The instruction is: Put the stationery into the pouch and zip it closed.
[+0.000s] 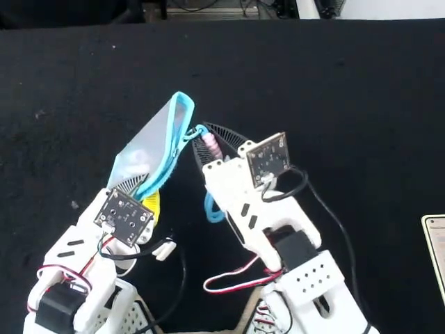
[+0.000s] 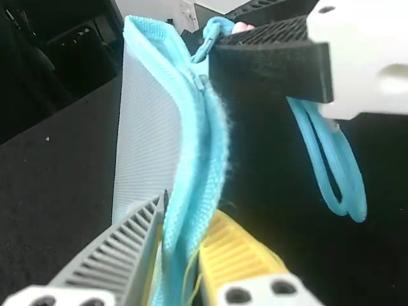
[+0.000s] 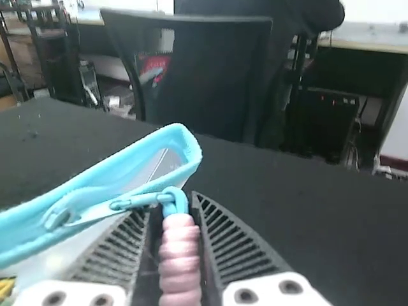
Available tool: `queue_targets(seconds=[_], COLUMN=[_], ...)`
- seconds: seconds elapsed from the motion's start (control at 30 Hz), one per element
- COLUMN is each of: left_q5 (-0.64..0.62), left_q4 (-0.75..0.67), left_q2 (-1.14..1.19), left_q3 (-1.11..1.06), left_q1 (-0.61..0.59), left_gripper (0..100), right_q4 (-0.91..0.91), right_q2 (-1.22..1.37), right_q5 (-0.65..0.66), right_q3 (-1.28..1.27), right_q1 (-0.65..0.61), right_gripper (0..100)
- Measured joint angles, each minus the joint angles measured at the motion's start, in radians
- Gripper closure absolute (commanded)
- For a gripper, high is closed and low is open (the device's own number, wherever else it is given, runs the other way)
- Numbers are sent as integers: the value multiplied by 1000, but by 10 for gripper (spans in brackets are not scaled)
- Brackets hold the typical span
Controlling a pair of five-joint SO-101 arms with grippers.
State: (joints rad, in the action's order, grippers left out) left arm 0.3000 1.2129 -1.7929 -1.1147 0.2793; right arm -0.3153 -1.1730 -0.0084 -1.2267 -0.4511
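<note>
Slippage is the chief hazard at this stage, judging from how little material each arm has hold of. The pouch point(image 1: 149, 142), grey mesh edged with a cyan zip, is stretched between the two arms above the black table point(image 1: 348, 104), its long edge running from one gripper up to the other. The left gripper point(image 2: 188, 217) is pressed together on the zip edge at the pouch's near end, one grey finger and one yellow finger pinching the cyan tape between them. The right gripper point(image 3: 171, 207) is closed around a pink bead point(image 3: 178, 255) tied by a short cyan loop to the pull tab of the slider point(image 3: 56, 215), and a longer cyan cord point(image 2: 338, 172) dangles below that gripper. The slider sits about midway between the left gripper and the pouch's far corner, so the zip still has a long stretch to close, though whether the teeth behind it are fully meshed cannot be told. Whether any stationery lies inside cannot be made out through the mesh. If the right arm pulls at an angle to the zip line, the rounded bead could slide out from between the ribbed fingers, or the slider could jam on the tape. If the left grip gives way, the whole pouch would simply follow the pull and the zip would not close. The hanging cord could also snag on a finger during the pull.
</note>
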Motion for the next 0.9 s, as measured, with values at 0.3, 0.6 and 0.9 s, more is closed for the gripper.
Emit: queue_targets(seconds=[0.3,0.6,0.9], left_q5=[-2,-2,-2], left_q4=[17,18,18], left_q2=[-6,-6,-6], left_q3=[0,0,0], left_q1=[0,0,0], left_gripper=[971,971,971], right_q4=[-226,-239,-331], right_q2=[-38,-41,-98], right_q5=[161,275,293], right_q3=[58,60,60], right_q1=[-26,-121,-155], right_gripper=[868,865,864])
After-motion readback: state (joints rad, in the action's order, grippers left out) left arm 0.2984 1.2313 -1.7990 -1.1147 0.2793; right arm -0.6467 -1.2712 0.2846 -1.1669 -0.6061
